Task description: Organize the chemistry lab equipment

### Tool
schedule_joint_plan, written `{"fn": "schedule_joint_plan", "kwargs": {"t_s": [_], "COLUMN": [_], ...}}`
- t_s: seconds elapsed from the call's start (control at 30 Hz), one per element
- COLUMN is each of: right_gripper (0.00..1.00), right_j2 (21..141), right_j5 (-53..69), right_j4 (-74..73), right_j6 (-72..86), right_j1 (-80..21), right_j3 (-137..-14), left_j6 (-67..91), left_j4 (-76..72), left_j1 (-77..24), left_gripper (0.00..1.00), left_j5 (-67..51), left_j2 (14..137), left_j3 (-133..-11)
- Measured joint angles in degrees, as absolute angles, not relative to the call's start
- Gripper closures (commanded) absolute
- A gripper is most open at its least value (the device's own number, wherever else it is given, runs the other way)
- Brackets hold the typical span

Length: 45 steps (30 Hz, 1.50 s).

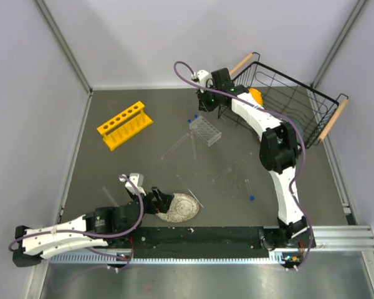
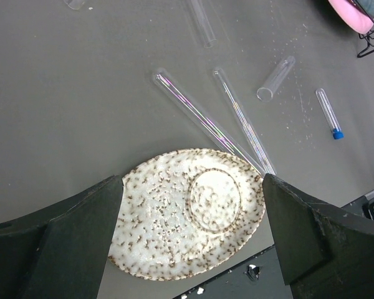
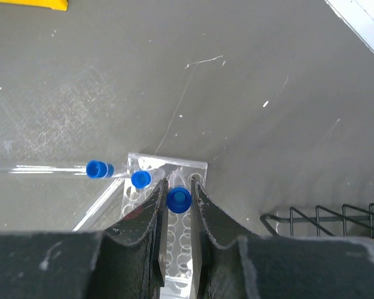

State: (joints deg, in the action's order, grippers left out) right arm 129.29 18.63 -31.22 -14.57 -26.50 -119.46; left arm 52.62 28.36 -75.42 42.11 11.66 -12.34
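Two slender clear tubes, speckled round disc

Yellow plastic six-hole tube rack: upright, far left, well apart from the small clear plastic rack at far centre. Short clear blue-capped vials: one vial standing in the clear rack, a second upright over its holes, a third also standing in it, a fourth lying alone to the right. Long thin clear test tubes: lying flat, scattered mid-surface, two close together near the front.
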Motion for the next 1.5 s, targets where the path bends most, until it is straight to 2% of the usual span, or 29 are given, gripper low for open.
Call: {"fn": "schedule_joint_plan", "kwargs": {"t_s": [0.67,0.77,1.1,1.5], "right_gripper": [0.85,0.82,0.6,0.53], "right_j2": [133.8,134.8,135.2,132.1], "right_j5": [18.0,18.0,18.1,18.0], "right_j4": [-29.5,-29.6,-29.2,-29.7], "right_j6": [-12.8,-12.8,-13.0,-14.4], "right_j1": [-26.5,-26.5,-26.5,-26.5], "right_j3": [-120.1,-120.1,-120.0,-116.2], "left_j6": [52.9,52.9,52.8,52.4], "left_j4": [28.7,28.7,28.7,27.9], "left_j1": [-75.4,-75.4,-75.4,-75.4], "left_gripper": [0.01,0.01,0.01,0.01], "left_j5": [42.7,42.7,42.7,41.0], "left_j2": [11.7,11.7,11.7,14.0], "left_j3": [-13.0,-13.0,-13.0,-15.5]}}
